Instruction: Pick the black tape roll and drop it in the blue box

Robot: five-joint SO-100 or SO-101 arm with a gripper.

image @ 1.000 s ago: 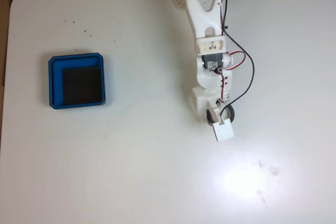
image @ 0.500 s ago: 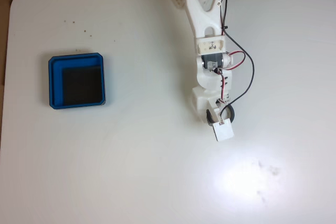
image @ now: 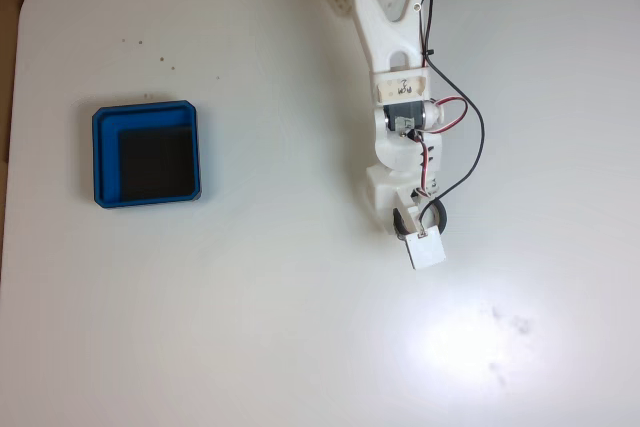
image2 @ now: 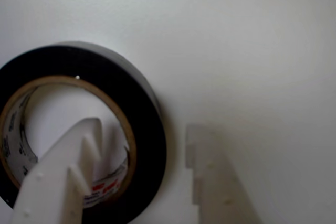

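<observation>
Straddling the black tape roll (image2: 79,135) on the white counter (image: 300,327): your gripper (image2: 144,145) stands parted, gripping nothing.
In the wrist view, one of your fingers (image2: 63,182) reaches into the roll's open centre while the other stands just outside its wall, apart from it. In the fixed view the roll (image: 440,215) lies flat at right, well apart from the blue box (image: 146,153) at left.
</observation>
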